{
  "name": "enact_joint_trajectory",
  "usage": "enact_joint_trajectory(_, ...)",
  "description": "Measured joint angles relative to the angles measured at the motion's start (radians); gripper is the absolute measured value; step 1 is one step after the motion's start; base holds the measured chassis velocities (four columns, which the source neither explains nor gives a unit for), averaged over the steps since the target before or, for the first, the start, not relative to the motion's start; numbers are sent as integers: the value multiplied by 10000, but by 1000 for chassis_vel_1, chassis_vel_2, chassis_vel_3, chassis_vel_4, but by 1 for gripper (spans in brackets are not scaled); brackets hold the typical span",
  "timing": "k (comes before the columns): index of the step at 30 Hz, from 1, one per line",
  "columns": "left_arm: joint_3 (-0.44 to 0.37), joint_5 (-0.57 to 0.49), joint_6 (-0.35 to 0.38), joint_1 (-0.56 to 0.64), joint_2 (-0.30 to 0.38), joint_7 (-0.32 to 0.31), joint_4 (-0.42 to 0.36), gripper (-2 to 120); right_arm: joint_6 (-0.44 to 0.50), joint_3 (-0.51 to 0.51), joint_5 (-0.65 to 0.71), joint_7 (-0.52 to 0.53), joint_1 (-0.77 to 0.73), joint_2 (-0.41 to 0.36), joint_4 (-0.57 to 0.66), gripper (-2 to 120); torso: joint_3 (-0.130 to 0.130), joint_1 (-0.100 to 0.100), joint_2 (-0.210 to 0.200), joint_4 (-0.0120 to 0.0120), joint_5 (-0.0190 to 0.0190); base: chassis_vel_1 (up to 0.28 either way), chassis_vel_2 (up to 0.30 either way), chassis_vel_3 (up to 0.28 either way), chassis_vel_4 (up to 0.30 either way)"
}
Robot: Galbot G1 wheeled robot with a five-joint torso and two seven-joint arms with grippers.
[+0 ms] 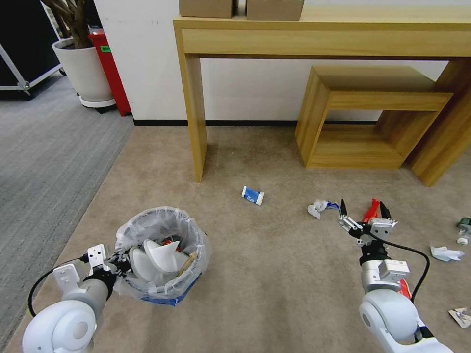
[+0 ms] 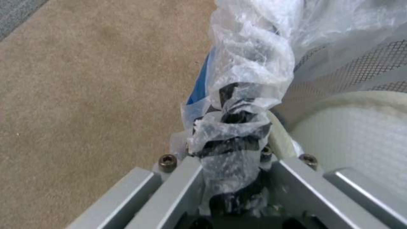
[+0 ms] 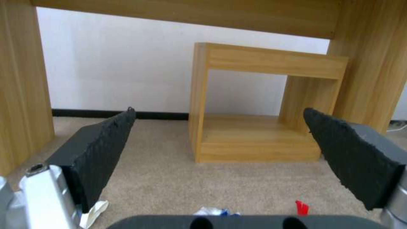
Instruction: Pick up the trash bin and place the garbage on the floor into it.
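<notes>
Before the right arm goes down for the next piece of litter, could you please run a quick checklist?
1. Left gripper shut on the trash bin rim: ok.
2. Bin mouth open, facing up: ok.
3. Right gripper open, nothing between the fingers: ok.
4. Red wrapper under that gripper: ok.
5. Crumpled paper lies apart beside it: ok.
6. Room left in the bin: cannot tell.

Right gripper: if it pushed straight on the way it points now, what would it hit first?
Probably the low wooden shelf ahead; the red wrapper on the carpet lies below the gripper's path. Depth is uncertain.
</notes>
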Motion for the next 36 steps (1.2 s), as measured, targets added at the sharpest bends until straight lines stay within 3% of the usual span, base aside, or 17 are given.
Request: enact_joint_trajectory(36,62,65,-136,-71,-31,143,179,0,78,22,-174,-93,-49,246,-91,100,0,1,1,-1,-1,-84,85,92,-85)
